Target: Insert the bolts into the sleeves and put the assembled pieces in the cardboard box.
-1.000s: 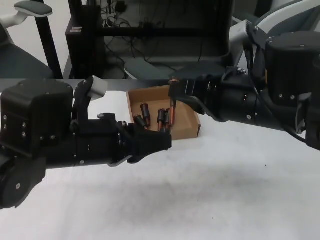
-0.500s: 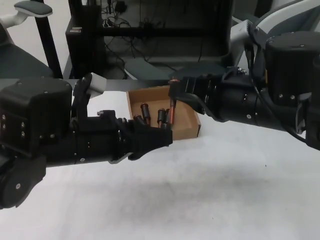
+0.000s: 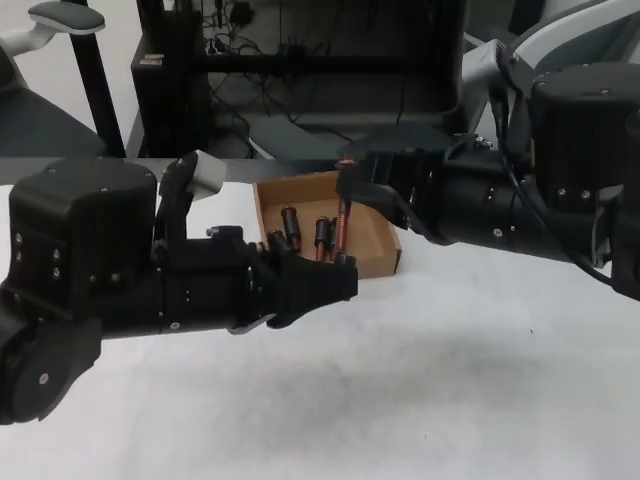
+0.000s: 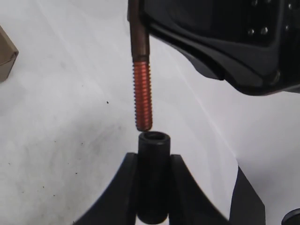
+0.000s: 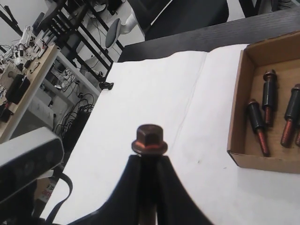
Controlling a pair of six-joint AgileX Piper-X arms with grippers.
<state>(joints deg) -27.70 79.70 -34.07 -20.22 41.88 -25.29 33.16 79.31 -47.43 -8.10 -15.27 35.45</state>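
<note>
Left wrist view.
1. Left tool (image 4: 153, 159): fingers clenched on a black sleeve (image 4: 153, 187). The sleeve stands upright between them, open mouth upward.
2. Copper-coloured bolt (image 4: 142, 89): hangs threaded end down, in line with the sleeve. Its tip is right at the sleeve's mouth and not yet inside. Whether tip and rim touch cannot be told.

Right wrist view.
3. Right tool (image 5: 149, 161): fingers closed on the bolt's shank just under the flanged hex head, which sits clear above the fingertips.
4. Cardboard box (image 5: 236, 117): open-topped, resting on the white counter (image 5: 178, 93).
5. Assembled pieces (image 5: 266, 101): at least three, each a black sleeve with a bolt through it. They lie side by side on the box floor.

High view.
6. The left arm comes in from the picture's left and the right arm from its right. Their tools meet just in front of the box's near wall.
7. The bolt hangs upright from the right tool, above the left tool's tip. Both bolt and sleeve are held off the counter, outside the box.
</note>
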